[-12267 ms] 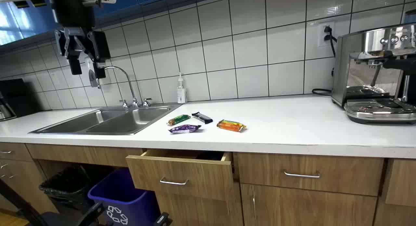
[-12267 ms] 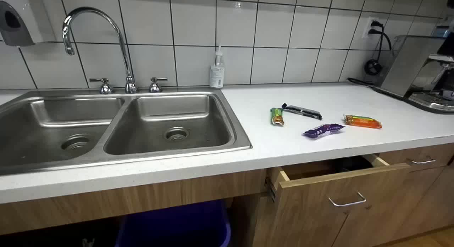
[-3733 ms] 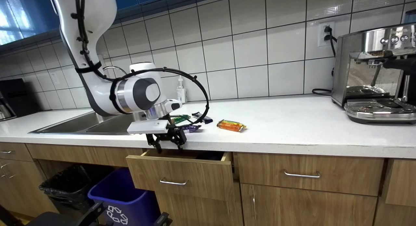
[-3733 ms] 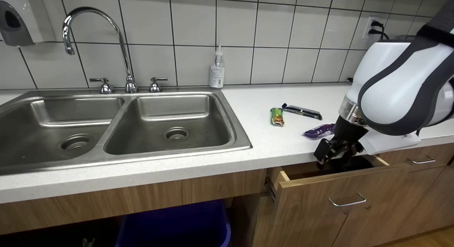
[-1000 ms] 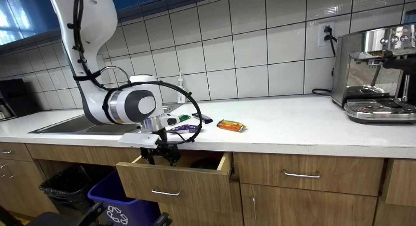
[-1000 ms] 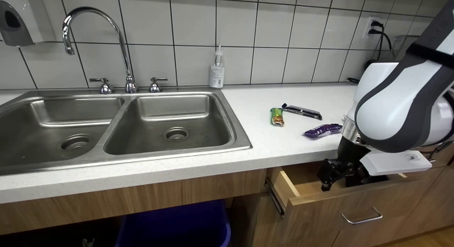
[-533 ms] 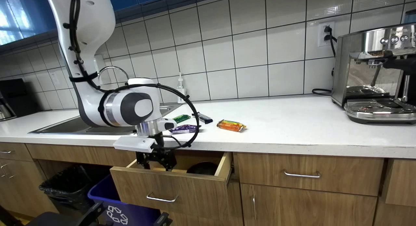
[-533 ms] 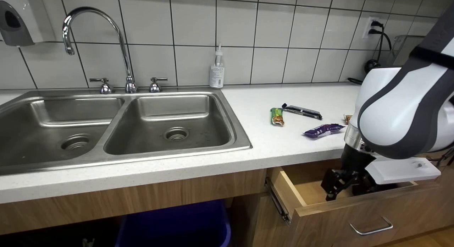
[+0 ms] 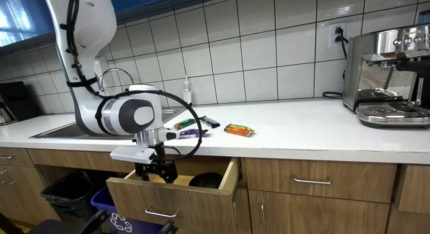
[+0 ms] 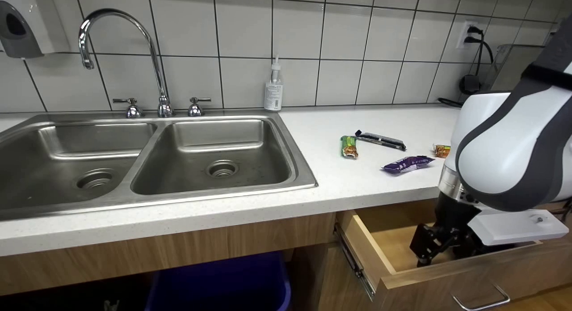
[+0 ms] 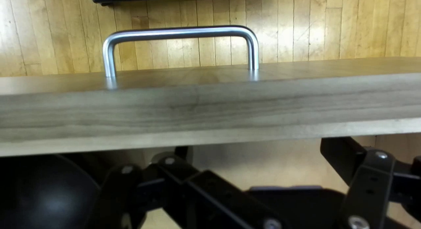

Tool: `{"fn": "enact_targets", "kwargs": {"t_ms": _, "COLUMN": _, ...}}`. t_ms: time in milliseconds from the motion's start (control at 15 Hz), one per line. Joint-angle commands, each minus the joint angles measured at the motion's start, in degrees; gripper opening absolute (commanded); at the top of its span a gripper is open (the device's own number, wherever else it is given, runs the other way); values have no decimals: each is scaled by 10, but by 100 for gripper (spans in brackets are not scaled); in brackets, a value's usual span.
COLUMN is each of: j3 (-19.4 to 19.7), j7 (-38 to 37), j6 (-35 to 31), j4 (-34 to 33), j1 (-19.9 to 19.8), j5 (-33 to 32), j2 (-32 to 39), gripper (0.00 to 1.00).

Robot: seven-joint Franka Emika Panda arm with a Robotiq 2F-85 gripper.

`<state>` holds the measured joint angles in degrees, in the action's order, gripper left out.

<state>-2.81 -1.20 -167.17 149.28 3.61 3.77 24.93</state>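
One open drawer [image 9: 196, 203], four wrapped bars [image 10: 407, 164], two sink basins [image 10: 250, 172]

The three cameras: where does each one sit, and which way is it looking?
An exterior view: out in front of the counter, facing the tiled wall, coffee machine at right; the arm and hand show.
An exterior view: by the sink, looking down at it, toward the wall; part of the arm and the hand show at right.
Wrist view: on the arm, looking down at the drawer, its handle and the floor; the hand's black fingers show.
Both exterior views share the open drawer and the purple packet.
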Motion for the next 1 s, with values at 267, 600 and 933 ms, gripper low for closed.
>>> {"fn": "enact_targets", "kwargs": {"t_ms": 267, "j3": -53, "j7": -6, "j6": 12, "j4": 14, "j1": -38, "j5": 61, "j2": -41, "gripper": 100}}
{"fn": "enact_targets", "kwargs": {"t_ms": 600, "j3": -87, "j7": 6, "j6": 17, "j4": 13, "j1": -64, "j5": 105, "j2": -76, "gripper": 100}}
{"fn": "enact_targets", "kwargs": {"t_ms": 933, "j3": -82, "j7": 4, "j6": 55, "j4": 16, "j1": -59, "j5": 121, "j2": -126, "gripper": 100}}
